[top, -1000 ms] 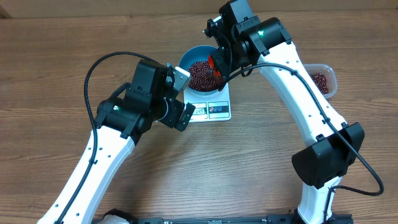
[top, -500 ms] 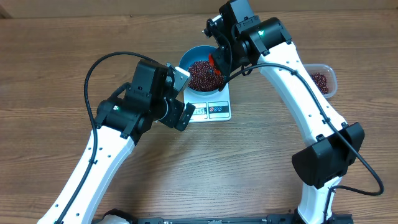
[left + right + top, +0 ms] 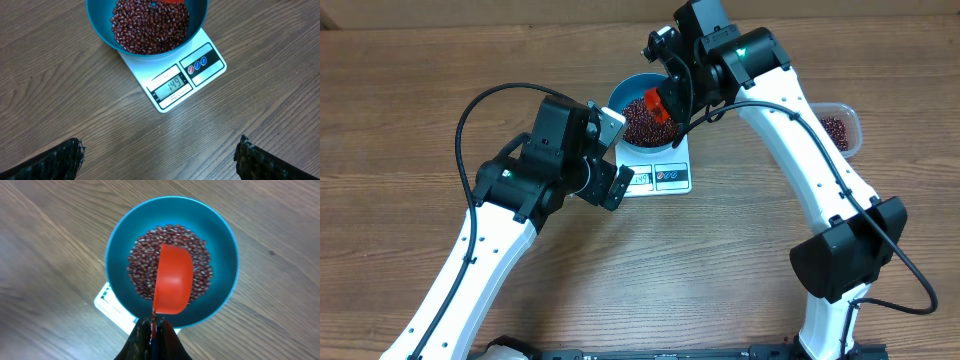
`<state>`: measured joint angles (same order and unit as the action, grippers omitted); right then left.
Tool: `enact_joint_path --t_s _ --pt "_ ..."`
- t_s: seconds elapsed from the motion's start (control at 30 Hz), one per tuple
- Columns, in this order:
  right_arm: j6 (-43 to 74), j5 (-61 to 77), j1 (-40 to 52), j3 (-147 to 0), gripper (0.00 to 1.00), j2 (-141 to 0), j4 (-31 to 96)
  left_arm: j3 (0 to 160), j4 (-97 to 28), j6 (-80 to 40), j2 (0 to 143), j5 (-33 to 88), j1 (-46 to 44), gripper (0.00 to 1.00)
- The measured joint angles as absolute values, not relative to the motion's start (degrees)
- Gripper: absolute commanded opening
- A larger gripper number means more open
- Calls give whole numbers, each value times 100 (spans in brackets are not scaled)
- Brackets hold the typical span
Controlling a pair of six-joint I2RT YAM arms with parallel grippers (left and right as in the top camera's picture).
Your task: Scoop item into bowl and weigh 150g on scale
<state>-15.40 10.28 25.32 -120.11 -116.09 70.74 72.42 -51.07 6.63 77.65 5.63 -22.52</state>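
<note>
In your left wrist view the top edge cuts off the far side of the bowl [image 3: 199, 17], and only the dark fingertips [image 3: 55, 162] of the left gripper [image 3: 159, 152] show at the bottom corners; from the right wrist the scale [image 3: 106, 302] is hidden under the bowl but for one corner; the scoop [image 3: 173, 280] covers the beans [image 3: 142, 260] beneath it, its handle lost inside the right gripper [image 3: 154, 326]; overhead, the display [image 3: 640, 179] is too small for you to read, and the right arm [image 3: 800, 120] covers part of the tub [image 3: 859, 135].

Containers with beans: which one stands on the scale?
The blue bowl stands on the white scale. The clear tub also holds beans, but it stands off to the side, apart from the scale.
</note>
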Motion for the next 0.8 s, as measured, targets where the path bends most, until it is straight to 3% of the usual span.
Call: enact_joint_path --t_s 0.53,0.8 --pt "-1422 2961 1369 -12011 4 -11609 7323 7242 -5107 663 7765 563 -2252 100" --pt "-1352 3275 1063 -12011 4 -11609 7461 7242 -5107 663 7765 563 -2252 99"
